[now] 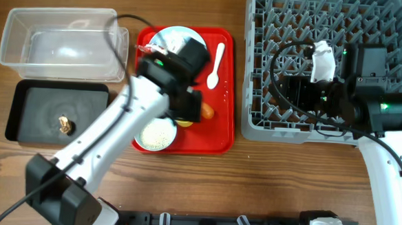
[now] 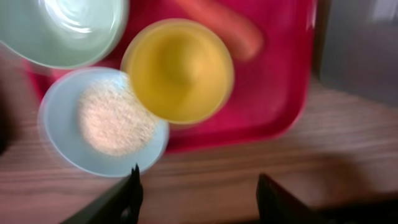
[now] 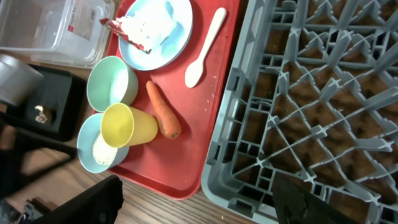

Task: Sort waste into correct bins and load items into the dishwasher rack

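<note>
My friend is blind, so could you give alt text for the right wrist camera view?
A red tray holds a yellow cup, a carrot, a mint bowl, a blue bowl of rice, a plate and a white spoon. A grey rack sits to its right.

Bright, even light is falling from above across the overhead view, leaving only soft, faint shadows on the counter (image 1: 183, 187). Pale glare is sitting on the floor of the clear tub (image 1: 66, 50), and the black tray (image 1: 36, 104) is giving back a dull sheen. The left wrist view is smearing badly: the yellow cup (image 2: 178, 70) and the carrot (image 2: 227, 25) are losing their edges, and the left gripper (image 2: 198, 199) is showing as a dark, underlit shape. The right wrist view is reading sharper, though the dishwasher rack (image 3: 311, 112) is leaning and spreading toward the frame's edges, and the right gripper (image 3: 199, 199) is sitting dark and out of focus.
</note>
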Available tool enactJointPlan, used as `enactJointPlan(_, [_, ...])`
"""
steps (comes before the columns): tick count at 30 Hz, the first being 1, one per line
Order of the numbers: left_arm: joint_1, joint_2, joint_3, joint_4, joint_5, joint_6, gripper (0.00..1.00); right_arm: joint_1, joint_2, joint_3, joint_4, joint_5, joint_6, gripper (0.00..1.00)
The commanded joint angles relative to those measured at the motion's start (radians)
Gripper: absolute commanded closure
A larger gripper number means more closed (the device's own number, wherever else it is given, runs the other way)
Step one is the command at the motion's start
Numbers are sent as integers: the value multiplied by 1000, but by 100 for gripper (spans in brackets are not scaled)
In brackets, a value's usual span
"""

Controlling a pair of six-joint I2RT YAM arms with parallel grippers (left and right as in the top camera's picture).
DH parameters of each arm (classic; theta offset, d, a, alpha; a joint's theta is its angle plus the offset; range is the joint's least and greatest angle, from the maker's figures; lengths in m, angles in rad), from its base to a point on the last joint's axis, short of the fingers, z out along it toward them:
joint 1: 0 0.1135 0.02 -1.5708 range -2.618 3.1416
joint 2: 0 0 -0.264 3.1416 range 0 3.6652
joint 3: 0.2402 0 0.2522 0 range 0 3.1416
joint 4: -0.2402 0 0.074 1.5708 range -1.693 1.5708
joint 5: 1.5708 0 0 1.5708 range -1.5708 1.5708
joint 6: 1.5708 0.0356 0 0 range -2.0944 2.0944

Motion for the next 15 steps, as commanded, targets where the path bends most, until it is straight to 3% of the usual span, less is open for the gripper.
enactJointPlan(1, [-102,22,-112,233,-51,-36,41,2,9,15,7,10,-14,20])
enactJointPlan(6, [-95,82,-144,336,-63,-10,46,2,9,15,5,10,-14,20])
enactJointPlan(12, [-54,114,-152,324,-18,58,44,2,10,15,9,10,-14,20])
enactJointPlan(15, [-71,188,-156,323,-18,76,57,2,10,15,7,10,-14,20])
